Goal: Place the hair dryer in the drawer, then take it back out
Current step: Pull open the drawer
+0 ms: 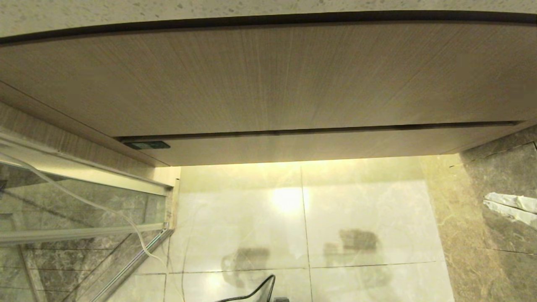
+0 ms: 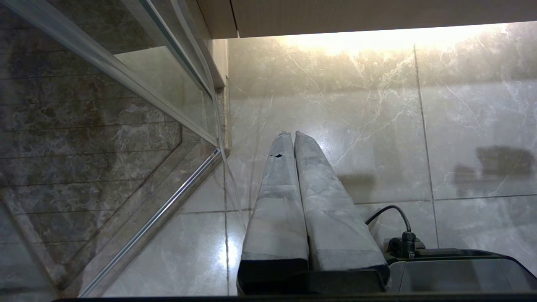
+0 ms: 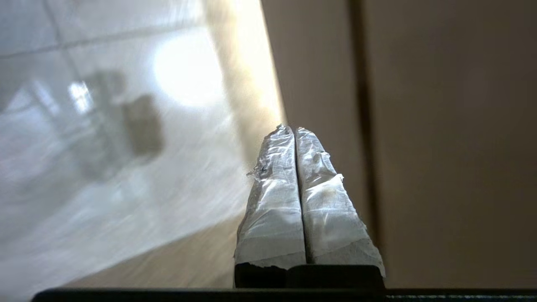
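Hair dryer not in any view; drawer closed; right hand pressed shut, empty, near cabinet front; left hand shut, parked over floor; dryer probably light, slick plastic, best gripped at handle.

Left gripper: fingers pressed together, pointing down.
Right gripper: fingers pressed together, holding nothing.

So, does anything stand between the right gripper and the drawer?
Nothing visible does. The right gripper, shut and empty, hangs near the closed drawer with only air between. The hair dryer is not in view.
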You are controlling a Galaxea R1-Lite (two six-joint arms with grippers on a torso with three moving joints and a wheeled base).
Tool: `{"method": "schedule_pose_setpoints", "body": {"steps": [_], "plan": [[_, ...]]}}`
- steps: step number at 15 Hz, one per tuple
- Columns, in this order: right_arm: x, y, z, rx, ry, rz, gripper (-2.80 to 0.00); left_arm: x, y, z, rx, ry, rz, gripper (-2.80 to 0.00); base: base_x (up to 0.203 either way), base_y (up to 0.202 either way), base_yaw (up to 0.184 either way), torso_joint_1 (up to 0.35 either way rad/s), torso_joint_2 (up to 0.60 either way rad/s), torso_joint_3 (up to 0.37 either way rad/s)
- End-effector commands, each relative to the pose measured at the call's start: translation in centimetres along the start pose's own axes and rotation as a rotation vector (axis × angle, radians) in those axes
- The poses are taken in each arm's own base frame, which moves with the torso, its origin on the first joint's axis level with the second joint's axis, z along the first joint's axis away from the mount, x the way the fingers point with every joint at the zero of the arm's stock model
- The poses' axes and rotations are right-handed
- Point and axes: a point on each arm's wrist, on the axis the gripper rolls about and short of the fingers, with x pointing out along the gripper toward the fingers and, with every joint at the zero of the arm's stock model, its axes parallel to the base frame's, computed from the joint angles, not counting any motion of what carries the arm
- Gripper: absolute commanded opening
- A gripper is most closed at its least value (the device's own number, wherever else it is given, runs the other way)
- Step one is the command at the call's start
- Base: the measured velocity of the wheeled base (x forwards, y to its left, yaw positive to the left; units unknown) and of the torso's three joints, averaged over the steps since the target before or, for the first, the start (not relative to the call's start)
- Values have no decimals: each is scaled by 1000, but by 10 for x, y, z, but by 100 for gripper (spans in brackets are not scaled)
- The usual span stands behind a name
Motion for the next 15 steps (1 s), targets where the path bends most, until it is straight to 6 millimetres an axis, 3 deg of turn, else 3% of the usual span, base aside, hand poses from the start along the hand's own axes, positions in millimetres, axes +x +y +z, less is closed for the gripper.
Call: {"method": "schedule_pose_setpoints", "body": {"steps": [1, 2, 3, 11, 15], "plan": [[-4, 3, 7, -83, -88, -43, -280, 0, 0, 0, -1, 0, 0, -280, 0, 0, 0, 0, 0, 0], [3, 4, 7, -118, -91, -27, -48, 0, 0, 0, -1, 0, 0, -280, 0, 0, 0, 0, 0, 0], [12, 5, 7, -131, -103, -2, 0, 0, 0, 0, -1, 0, 0, -280, 0, 0, 0, 0, 0, 0], [116, 23, 21, -34, -211, 76, 0, 0, 0, 0, -1, 0, 0, -280, 0, 0, 0, 0, 0, 0], [151, 30, 24, 76, -230, 65, 0, 0, 0, 0, -1, 0, 0, -280, 0, 0, 0, 0, 0, 0]]}}
